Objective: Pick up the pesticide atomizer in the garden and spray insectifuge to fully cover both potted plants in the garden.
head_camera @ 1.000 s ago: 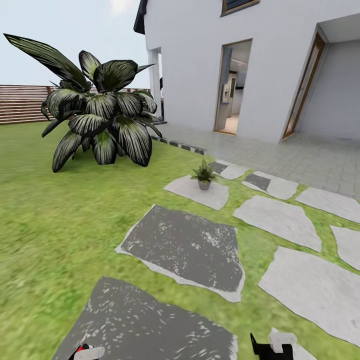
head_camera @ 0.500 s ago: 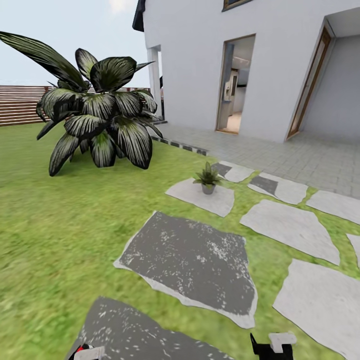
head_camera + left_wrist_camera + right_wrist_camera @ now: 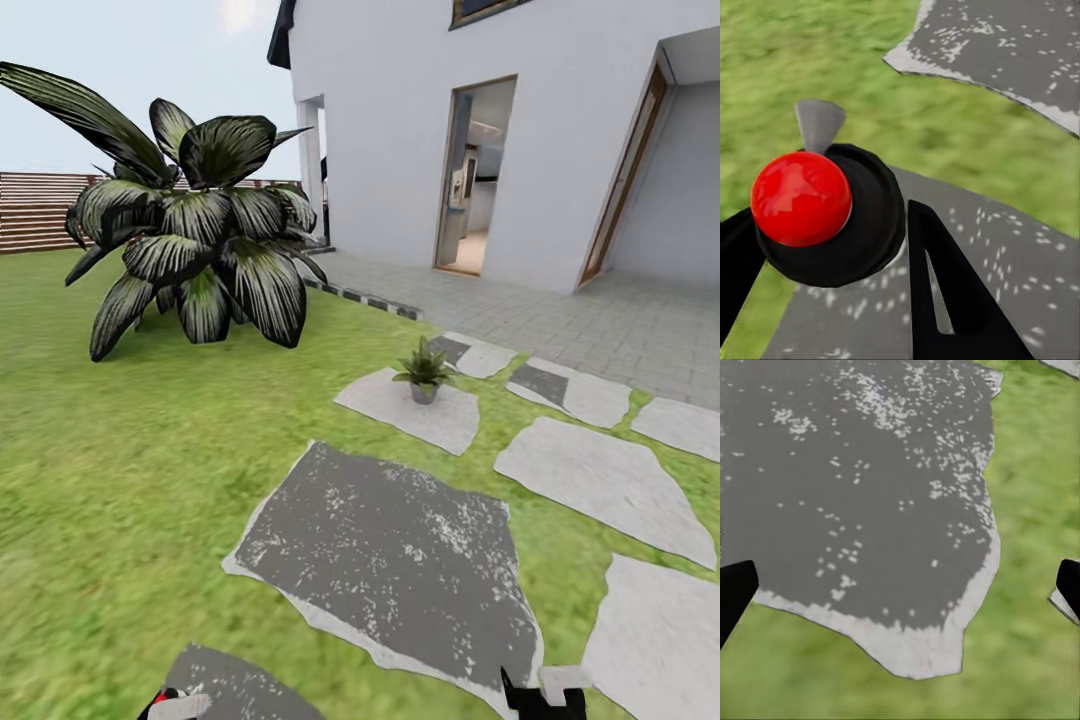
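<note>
In the left wrist view the pesticide atomizer [image 3: 802, 199] shows a glossy red round cap, a black body and a grey nozzle, and my left gripper [image 3: 832, 262] is shut on it just above a dark stepping stone. The atomizer's red cap [image 3: 165, 697] peeks in at the head view's bottom edge. One potted plant [image 3: 424, 368], a small green rosette in a grey pot, stands on a pale stepping stone [image 3: 405, 410] ahead and slightly right. My right gripper [image 3: 900, 589] is open over a dark stone, and its top [image 3: 545, 695] shows low in the head view.
A big dark-leaved shrub [image 3: 190, 230] stands on the lawn ahead left, with a brown slat fence [image 3: 40, 205] behind it. Grey stepping stones [image 3: 390, 560] lead forward and right to a paved terrace [image 3: 560, 320] and the white house with an open door [image 3: 475, 180].
The whole head view has shifted: the stones slide down and the potted plant and the house door sit further right, so the camera has moved. Both grippers hold the same pose.
</note>
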Tool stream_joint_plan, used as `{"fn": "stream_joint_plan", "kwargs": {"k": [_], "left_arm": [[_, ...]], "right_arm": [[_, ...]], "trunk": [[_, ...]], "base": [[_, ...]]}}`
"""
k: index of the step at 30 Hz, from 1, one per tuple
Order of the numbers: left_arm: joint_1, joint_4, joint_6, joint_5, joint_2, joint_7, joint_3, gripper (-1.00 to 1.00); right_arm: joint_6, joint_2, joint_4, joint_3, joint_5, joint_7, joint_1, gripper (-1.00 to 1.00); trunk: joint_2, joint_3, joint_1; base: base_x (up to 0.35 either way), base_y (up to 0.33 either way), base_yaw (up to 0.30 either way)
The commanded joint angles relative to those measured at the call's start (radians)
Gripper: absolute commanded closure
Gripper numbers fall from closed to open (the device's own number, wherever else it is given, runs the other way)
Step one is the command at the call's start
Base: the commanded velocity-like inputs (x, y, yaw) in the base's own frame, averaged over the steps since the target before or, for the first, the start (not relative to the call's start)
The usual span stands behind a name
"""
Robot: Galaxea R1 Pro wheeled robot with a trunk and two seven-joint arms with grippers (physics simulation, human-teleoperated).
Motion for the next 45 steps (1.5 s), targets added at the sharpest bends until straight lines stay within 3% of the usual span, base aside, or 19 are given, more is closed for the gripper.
{"fn": "stream_joint_plan", "kwargs": {"k": [1, 27, 45], "left_arm": [[-0.001, 0.001, -0.003, 0.001, 0.000, -0.001, 0.003, 1.00], [-0.001, 0.001, -0.003, 0.001, 0.000, -0.001, 0.003, 1.00], [-0.001, 0.001, -0.003, 0.002, 0.000, -0.001, 0.003, 1.00]], "right_arm": [[-0.003, 0.000, 0.001, 0.000, 0.001, 0.000, -0.001, -1.00], [-0.002, 0.000, 0.001, 0.000, 0.000, -0.002, -0.001, -1.00], [-0.003, 0.000, 0.001, 0.000, 0.000, -0.002, -0.001, -1.00]], "trunk": [[0.000, -0.001, 0.000], [0.000, -0.001, 0.000], [0.000, -0.001, 0.000]], "base": [[0.339, 0.085, 0.000], [0.339, 0.085, -0.005], [0.324, 0.162, -0.247]]}}
